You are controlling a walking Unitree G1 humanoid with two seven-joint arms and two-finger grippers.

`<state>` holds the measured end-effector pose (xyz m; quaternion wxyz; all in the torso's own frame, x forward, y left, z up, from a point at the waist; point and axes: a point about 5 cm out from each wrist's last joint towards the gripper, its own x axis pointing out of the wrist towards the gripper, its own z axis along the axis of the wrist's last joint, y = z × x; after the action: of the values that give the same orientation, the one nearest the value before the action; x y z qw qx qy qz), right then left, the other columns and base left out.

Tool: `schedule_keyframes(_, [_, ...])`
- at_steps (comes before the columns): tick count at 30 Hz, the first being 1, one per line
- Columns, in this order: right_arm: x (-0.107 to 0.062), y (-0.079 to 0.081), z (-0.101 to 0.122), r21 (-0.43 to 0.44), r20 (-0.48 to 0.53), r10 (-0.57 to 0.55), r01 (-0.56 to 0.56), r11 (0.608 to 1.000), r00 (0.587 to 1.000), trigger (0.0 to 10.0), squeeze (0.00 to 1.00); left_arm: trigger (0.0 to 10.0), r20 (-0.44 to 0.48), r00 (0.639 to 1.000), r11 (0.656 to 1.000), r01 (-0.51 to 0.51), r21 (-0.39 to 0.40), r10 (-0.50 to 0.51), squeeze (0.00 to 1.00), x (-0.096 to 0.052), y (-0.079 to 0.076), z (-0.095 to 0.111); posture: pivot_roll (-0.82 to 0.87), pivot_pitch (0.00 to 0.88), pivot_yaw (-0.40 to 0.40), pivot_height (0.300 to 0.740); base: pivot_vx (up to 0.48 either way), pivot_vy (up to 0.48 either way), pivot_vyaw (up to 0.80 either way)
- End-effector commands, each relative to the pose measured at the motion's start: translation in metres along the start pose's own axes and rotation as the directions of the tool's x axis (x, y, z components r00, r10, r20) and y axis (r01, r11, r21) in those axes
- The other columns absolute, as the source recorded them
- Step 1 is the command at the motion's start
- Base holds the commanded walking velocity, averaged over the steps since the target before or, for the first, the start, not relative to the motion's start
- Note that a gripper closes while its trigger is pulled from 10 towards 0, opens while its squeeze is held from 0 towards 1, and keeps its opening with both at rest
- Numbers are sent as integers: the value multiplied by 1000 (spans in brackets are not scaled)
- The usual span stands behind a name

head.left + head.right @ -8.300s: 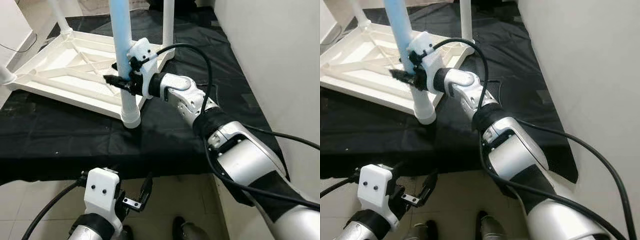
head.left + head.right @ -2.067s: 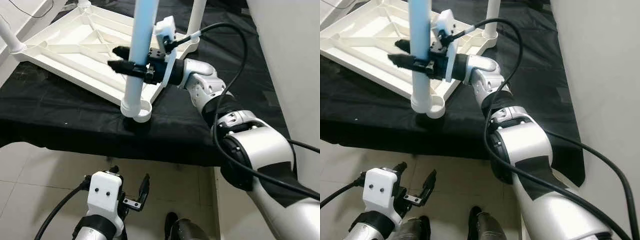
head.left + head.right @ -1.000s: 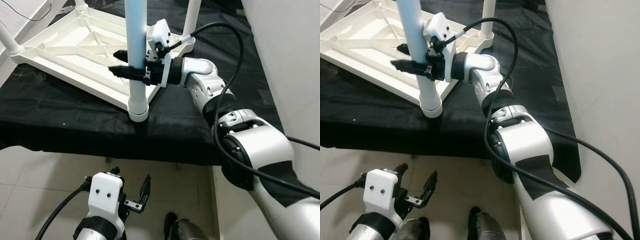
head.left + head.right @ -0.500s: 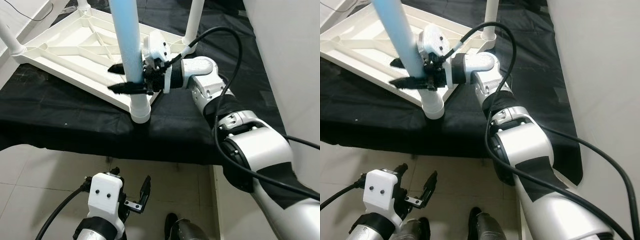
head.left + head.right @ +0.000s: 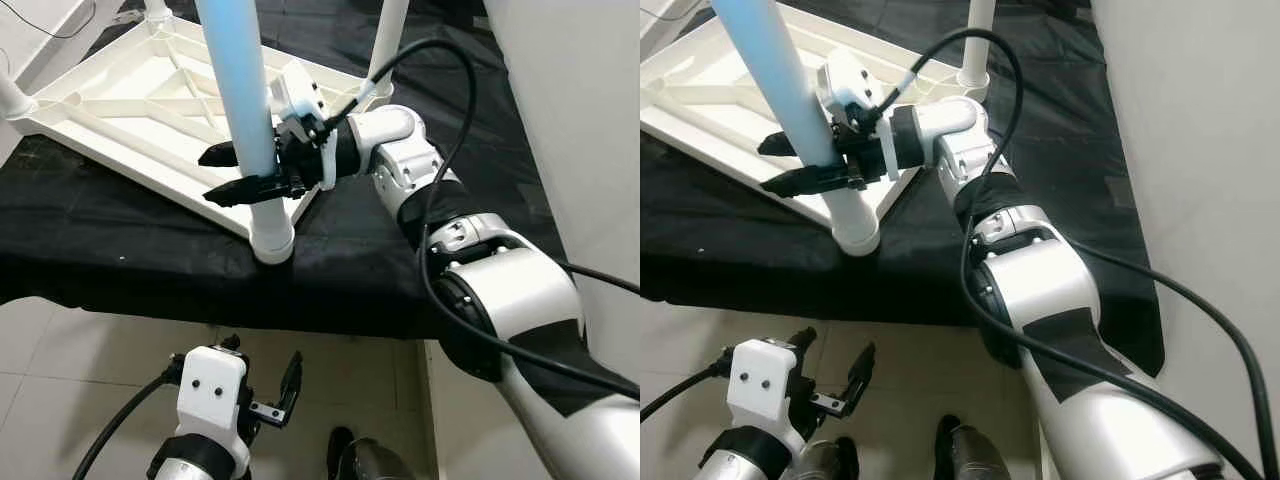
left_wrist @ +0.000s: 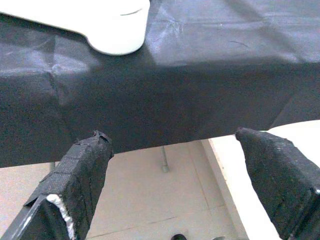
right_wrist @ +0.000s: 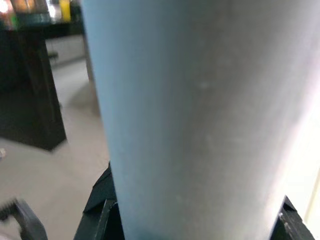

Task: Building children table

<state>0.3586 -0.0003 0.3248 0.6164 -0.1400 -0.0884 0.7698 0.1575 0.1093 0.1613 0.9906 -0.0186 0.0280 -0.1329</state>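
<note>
The upturned white tabletop (image 5: 130, 95) lies on the black cloth (image 5: 100, 250), underside up. The pale blue leg (image 5: 238, 110) stands tilted in the near corner socket (image 5: 271, 240). Your right gripper (image 5: 232, 172) straddles the leg low down, just above the socket, fingers on both sides; you cannot tell whether they clamp or merely bracket it. Your left gripper (image 6: 175, 185) hangs below the table edge, fingers wide apart, holding nothing. Judgement: the leg is light, stiff, smooth plastic, likely slippery; hold low, near the socket.
</note>
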Motion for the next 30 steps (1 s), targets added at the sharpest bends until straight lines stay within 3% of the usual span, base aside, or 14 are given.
schedule_keyframes(1, [17, 8, -28, 158, -22, 19, -15, 987, 1000, 10000, 0, 10000, -17, 1000, 1000, 0, 2, 0, 0, -3, -2, -1, 78, 293, -95, 734, 0, 0, 0])
schedule_keyframes(4, [25, 5, -21, 173, 12, -14, 12, 985, 1000, 10000, 0, 10000, -16, 1000, 1000, -3, 1, 3, 0, -5, -4, 0, 86, 298, -105, 734, 0, 0, 0])
schedule_keyframes(13, [33, 13, -18, 183, 54, 138, -146, 972, 989, 10000, 0, 10000, -13, 1000, 1000, -9, 1, 9, 0, -6, -4, 2, 80, 315, -115, 734, 0, 0, 0])
schedule_keyframes(15, [43, 20, -20, 194, 101, 202, -218, 957, 974, 10000, 0, 10000, -10, 1000, 1000, -5, -1, 5, 0, -6, -5, 2, 84, 322, -117, 734, 0, 0, 0])
schedule_keyframes(21, [51, 24, -22, 187, 144, 228, -253, 949, 963, 10000, 0, 10000, -4, 1000, 1000, -10, 3, 10, 0, -6, -6, 5, 104, 327, -128, 734, 0, 0, 0])
schedule_keyframes(30, [56, 28, -25, 126, 85, 262, -271, 954, 961, 10000, 0, 10000, -6, 1000, 1000, -8, 6, 8, 0, -8, -7, 6, 106, 332, -121, 734, 0, 0, 0])
